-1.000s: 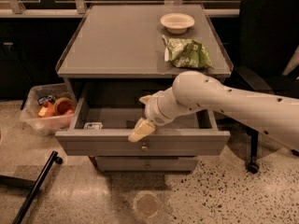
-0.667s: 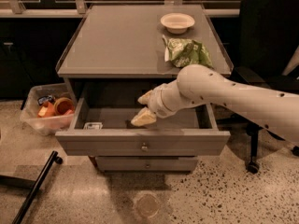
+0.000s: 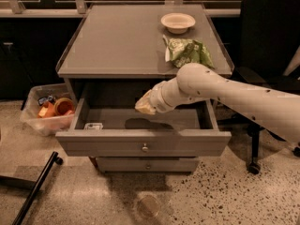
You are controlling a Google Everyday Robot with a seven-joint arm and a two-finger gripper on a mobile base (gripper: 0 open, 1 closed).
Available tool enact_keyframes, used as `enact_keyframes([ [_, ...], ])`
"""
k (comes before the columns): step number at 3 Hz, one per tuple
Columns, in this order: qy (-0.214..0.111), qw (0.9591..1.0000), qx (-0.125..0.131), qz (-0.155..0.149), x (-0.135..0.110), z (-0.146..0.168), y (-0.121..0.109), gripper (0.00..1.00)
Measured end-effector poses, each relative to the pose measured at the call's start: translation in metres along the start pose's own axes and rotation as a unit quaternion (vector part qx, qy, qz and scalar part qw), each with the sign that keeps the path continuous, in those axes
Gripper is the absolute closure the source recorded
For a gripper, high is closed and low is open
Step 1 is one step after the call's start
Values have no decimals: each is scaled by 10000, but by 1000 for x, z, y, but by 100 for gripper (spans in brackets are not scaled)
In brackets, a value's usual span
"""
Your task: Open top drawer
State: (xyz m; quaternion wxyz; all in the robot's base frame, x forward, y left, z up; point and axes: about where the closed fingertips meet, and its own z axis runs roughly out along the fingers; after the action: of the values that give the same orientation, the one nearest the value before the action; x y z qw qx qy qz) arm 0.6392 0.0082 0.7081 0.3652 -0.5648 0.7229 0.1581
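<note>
The top drawer of the grey cabinet stands pulled out, its wide flat front toward me with a small round metal knob. A small white item lies in its left front corner. My gripper hangs above the drawer's open inside, up near the cabinet top's front edge, apart from the knob. My white arm reaches in from the right.
A lower drawer front with its own knob sits below. On the cabinet top are a white bowl and a green bag. A clear bin stands at the left, a black office chair at the right.
My gripper has moved level from the drawer's front rim near the knob back over the drawer's inside. The drawer stays pulled out.
</note>
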Motion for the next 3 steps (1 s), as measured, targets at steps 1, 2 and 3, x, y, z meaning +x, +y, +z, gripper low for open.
enact_keyframes([
  [1, 56, 9993, -363, 109, 16, 27, 8, 100],
  [2, 115, 9971, -714, 221, 32, 42, 27, 100],
  [3, 227, 9951, -927, 264, 41, 42, 46, 81],
])
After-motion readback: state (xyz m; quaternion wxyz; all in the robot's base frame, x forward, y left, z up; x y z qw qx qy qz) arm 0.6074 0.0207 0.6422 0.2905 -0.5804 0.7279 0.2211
